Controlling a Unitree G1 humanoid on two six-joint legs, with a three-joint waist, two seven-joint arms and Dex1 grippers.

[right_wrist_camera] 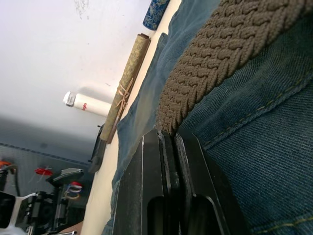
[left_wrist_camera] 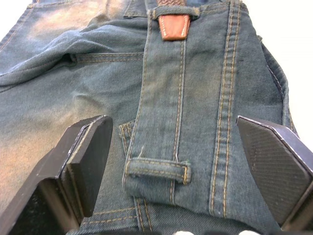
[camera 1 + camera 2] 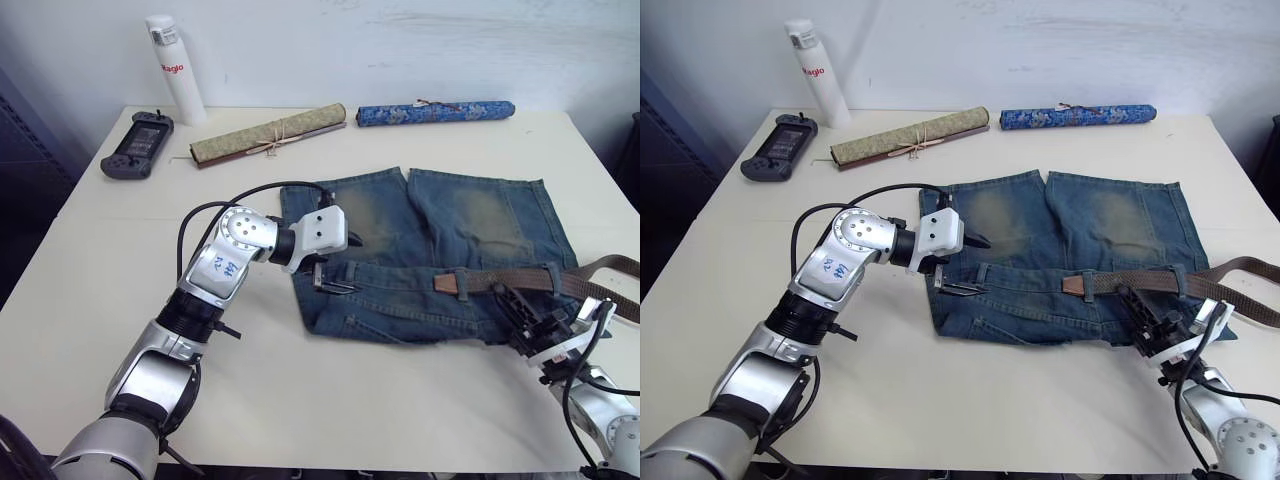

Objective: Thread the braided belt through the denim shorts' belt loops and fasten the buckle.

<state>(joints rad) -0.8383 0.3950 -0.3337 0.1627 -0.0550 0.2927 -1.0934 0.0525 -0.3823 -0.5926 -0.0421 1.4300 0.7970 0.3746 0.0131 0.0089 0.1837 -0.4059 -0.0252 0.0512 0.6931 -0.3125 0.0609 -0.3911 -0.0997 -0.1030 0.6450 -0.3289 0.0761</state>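
Denim shorts (image 3: 430,255) lie flat on the white worktop (image 3: 90,260), waistband toward the robot, with the braided belt (image 3: 520,278) run partway along that waistband: its tan leather tip (image 2: 174,25) has cleared one of the belt loops (image 2: 157,169) and stops near the middle, while the rest of the strap trails off past the shorts' right edge toward the edge of the worktop. The buckle cannot be made out. The right gripper (image 3: 528,315) has its fingers (image 1: 161,196) pressed together on the woven strap near the shorts' right hip, pinching it. The left gripper (image 3: 330,275) hovers over the left half of the waistband with its fingers (image 2: 85,166) spread wide, holding nothing, an empty loop lying between them. The likely trouble from here is the soft strap buckling rather than sliding when pushed from so far behind its tip, so the tip stalls short of the next loop or rides over it. A pull by the left fingers could also catch denim with the leather and drag the waistband into a fold, closing the loop's opening. The loose tail hanging out past the right side could slip off the worktop and tug the threaded part back out.
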